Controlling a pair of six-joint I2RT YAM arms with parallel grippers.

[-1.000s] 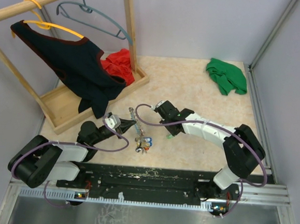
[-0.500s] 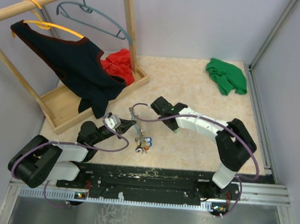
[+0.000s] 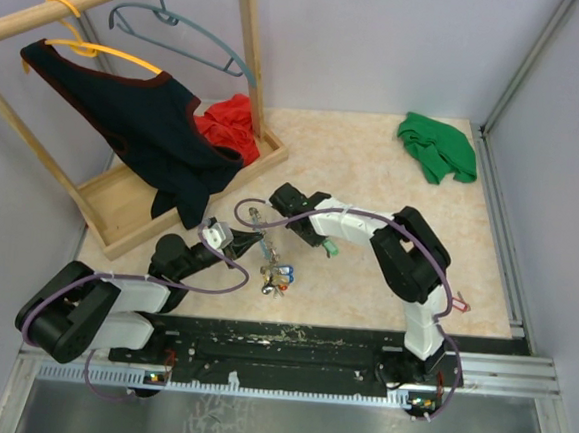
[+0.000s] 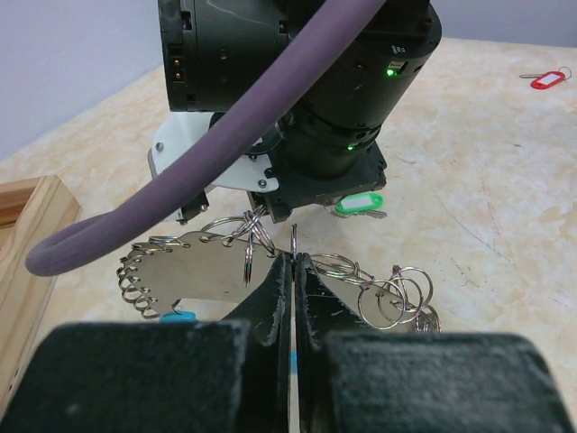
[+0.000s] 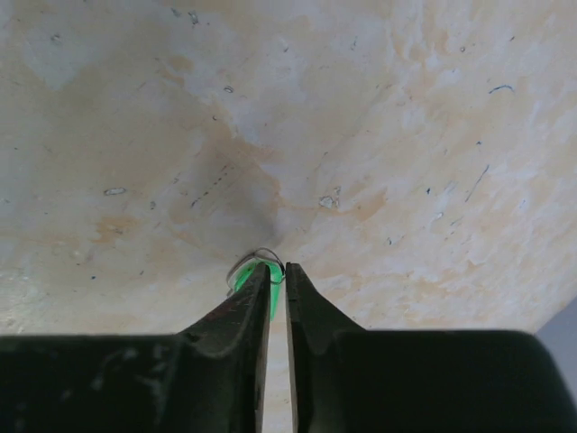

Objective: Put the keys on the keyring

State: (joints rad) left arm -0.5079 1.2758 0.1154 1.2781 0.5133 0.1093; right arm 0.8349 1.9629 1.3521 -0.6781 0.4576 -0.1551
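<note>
Top external view: right pincer (image 5: pixel 276 271), slightly open at the green key (image 4: pixel 359 203), had swung beside the keyring (image 4: pixel 198 271) the shut left pincer (image 4: pixel 295 262) held; threading remained.

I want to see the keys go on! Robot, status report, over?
Left tool shut on keyring. Right tool slightly open at green key. Red key lying apart.

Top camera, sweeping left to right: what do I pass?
Vest → red cloth → keyring → green key → red key.
</note>
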